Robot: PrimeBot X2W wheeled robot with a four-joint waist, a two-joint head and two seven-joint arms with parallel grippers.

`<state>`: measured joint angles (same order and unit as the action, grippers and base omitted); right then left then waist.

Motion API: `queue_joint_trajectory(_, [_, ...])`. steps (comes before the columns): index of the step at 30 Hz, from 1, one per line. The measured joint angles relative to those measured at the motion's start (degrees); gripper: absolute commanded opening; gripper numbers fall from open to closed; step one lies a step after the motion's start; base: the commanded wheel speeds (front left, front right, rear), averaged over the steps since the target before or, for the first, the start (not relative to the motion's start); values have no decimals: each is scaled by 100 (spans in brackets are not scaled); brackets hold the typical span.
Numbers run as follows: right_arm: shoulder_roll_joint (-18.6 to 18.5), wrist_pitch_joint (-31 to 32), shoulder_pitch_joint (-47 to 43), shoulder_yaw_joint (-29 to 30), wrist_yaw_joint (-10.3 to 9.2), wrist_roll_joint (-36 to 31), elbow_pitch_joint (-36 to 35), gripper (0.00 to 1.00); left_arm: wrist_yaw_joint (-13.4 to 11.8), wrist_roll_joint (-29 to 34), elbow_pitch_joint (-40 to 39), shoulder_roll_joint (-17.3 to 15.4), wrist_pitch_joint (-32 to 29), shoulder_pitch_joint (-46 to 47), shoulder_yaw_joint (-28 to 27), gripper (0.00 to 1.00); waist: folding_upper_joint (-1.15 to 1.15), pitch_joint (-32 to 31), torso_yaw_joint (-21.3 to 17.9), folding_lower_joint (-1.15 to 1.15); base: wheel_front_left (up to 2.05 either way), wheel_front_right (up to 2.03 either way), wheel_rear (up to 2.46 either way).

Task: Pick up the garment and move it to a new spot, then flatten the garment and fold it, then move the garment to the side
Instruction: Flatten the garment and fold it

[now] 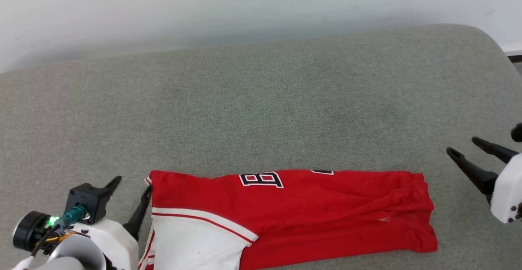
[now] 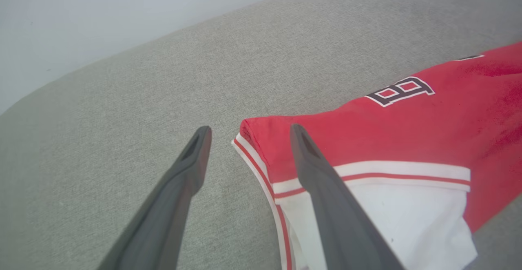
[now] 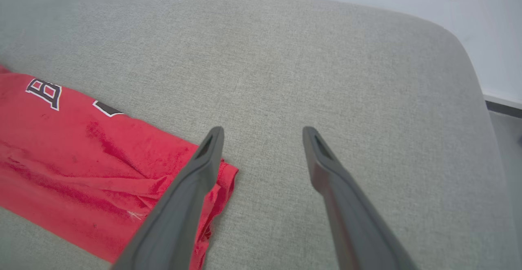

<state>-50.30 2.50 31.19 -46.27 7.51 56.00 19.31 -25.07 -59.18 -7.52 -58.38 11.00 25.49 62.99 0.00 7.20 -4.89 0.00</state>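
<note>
Head view, grey cushioned surface (image 1: 261, 98), white wall (image 1: 204, 5)

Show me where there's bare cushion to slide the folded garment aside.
Widest bare stretch: the grey cushion between the garment and the wall. A smaller strip lies right of its hem, by the open right gripper. Crowded: the near-left, where the open left gripper sits at the garment's corner.

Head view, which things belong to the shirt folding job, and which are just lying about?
Job: garment, lying folded; left gripper, open; right gripper, open.
Just there: grey cushion under the garment; white wall behind.
</note>
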Motion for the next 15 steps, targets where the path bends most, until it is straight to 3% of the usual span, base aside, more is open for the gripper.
queue_joint_trajectory(8, [246, 227, -660, 649, 0, 516, 347, 100, -888, 509, 275, 554, 389, -404, -866, 100, 0, 143, 92, 0, 0, 0, 0])
queue_joint_trajectory(11, [460, 267, -852, 801, 0, 772, 423, 100, -1100, 1061, 287, 915, 398, -688, -1466, 100, 0, 179, 152, 0, 0, 0, 0])
queue_joint_trajectory(15, [676, 467, -1107, 847, 0, 1029, 565, 100, -1176, 1758, 290, 1414, 399, -1202, -2213, 100, 0, 212, 251, 1, 0, 0, 0])
